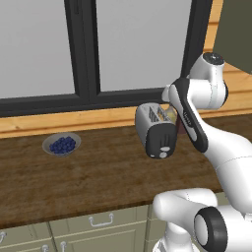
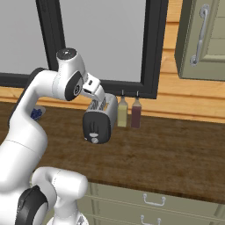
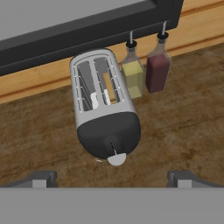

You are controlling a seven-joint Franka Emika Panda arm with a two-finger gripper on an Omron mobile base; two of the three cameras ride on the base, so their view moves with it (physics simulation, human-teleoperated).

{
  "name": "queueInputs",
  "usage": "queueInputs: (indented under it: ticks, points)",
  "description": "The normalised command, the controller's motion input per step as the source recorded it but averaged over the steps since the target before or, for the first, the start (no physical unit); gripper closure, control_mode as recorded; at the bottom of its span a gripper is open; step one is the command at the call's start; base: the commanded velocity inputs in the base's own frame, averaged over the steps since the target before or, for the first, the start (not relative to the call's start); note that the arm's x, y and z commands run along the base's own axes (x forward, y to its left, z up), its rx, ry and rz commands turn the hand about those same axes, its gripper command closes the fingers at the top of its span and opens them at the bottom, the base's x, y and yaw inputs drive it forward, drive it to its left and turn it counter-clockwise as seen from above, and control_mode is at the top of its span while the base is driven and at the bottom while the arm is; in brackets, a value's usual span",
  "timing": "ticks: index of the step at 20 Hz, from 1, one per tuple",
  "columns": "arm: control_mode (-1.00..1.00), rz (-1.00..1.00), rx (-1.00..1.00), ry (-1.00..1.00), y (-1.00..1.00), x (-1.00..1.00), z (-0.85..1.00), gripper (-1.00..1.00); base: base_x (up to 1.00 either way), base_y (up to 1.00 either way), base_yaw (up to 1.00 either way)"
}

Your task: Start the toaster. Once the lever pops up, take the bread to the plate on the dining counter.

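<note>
A long wooden worktop [image 1: 98, 172] runs beneath a dark-framed window [image 1: 88, 49], and the white robot arm [image 1: 211, 142] reaches over it from the near edge. At the back of the worktop, just in front of the wooden sill, stands the toaster [image 3: 105, 105], its dark end panel turned toward the robot. Two bottles, one yellow [image 3: 133, 74] and one dark red [image 3: 157, 70], stand just beside it against the wall, and a bowl of blueberries [image 1: 62, 144] sits well apart to the left. The bread [image 3: 110, 87] rests on edge in one slot, a tan sliver between the wires. The lever [image 3: 116, 157] shows as a pale tab at the foot of the dark panel. The gripper [image 3: 111, 177] hovers above and short of it, fingers [image 3: 41, 179] spread wide, holding nothing. The press likely calls for lining one fingertip squarely over the tab and pushing straight along its slot, clear of the bottles.
</note>
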Motion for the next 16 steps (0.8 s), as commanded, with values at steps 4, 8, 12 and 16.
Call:
queueInputs:
  ticks: [4, 8, 12, 16]
  points:
    - [-1.00, 0.00, 0.00, 0.00, 0.00, 0.00, 0.00, -1.00, 0.00, 0.00, 0.00]
    - [-1.00, 0.00, 0.00, 0.00, 0.00, 0.00, 0.00, -1.00, 0.00, 0.00, 0.00]
    - [-1.00, 0.00, 0.00, 0.00, 0.00, 0.00, 0.00, -1.00, 0.00, 0.00, 0.00]
    - [-1.00, 0.00, 0.00, 0.00, 0.00, 0.00, 0.00, -1.00, 0.00, 0.00, 0.00]
